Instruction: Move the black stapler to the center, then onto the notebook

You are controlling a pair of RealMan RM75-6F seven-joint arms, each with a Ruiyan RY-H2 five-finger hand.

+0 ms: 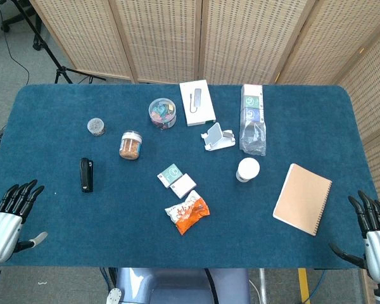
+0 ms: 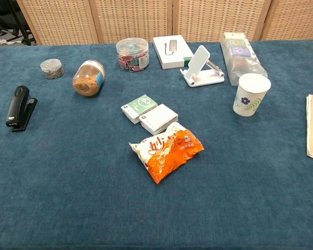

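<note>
The black stapler [image 1: 86,175] lies flat on the blue table [image 1: 63,126] at about 9 o'clock from the orange snack packet [image 1: 187,213] — untouched. The notebook [image 1: 303,198] sits at 3 o'clock, near the paper cup [image 1: 247,169]. Both hands (left hand [image 1: 9,218], right hand [image 1: 375,231]) hover at the near corners, fingers spread, holding nothing.

The black stapler [image 1: 86,174] is seen lying flat and closed on the blue table [image 1: 63,126], toward the left side, with its long axis running roughly front to back. The notebook [image 1: 303,198] is found well apart from it, near the right edge. It is closed, tan-covered, slightly tilted, and its spiral binding is turned to the right.
</note>
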